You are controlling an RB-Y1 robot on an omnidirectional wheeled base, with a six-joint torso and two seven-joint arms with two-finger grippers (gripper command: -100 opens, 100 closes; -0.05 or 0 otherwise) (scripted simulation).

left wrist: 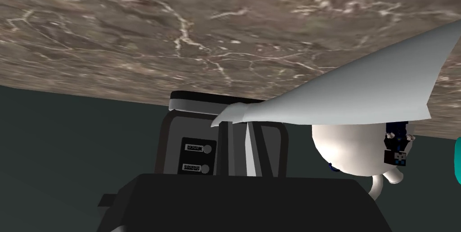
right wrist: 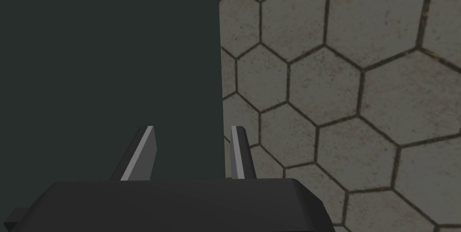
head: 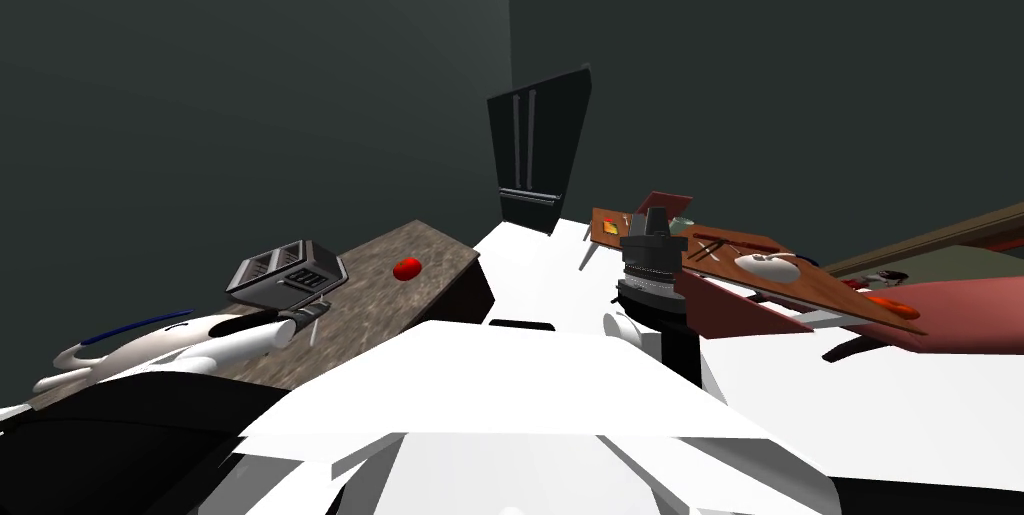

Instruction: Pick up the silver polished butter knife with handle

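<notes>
I am clenching my left gripper (left wrist: 250,128) on one butter knife (left wrist: 351,94). My two fingers (left wrist: 247,152) are standing close together and pinching its narrow end, and its pale grey blade is fanning out wide to one side of them (which end is the handle, I cannot tell).

In the head view my left arm is reaching in from the lower left of the frame. The gripper is hanging over the one brown marbled counter (head: 400,314), just below and right of the one dark toaster (head: 285,274), which is showing two slots. Whether the knife is touching the counter I cannot tell. One red round thing (head: 407,269) is lying on the counter to the right of the toaster, apart from it. In my left wrist view the toaster is standing just beyond my fingers and showing two small round knobs (left wrist: 207,149).

One dark fridge (head: 535,149) with two long handles is standing in the upper middle of the head view. My right arm (head: 650,269), dark and ribbed, is standing right of the frame's middle. My right gripper (right wrist: 193,128) is released, its two fingers apart and gripping nothing. At the right of the head view one brown table (head: 830,299) is carrying one white dish (head: 768,264) and several small things I cannot make out
</notes>
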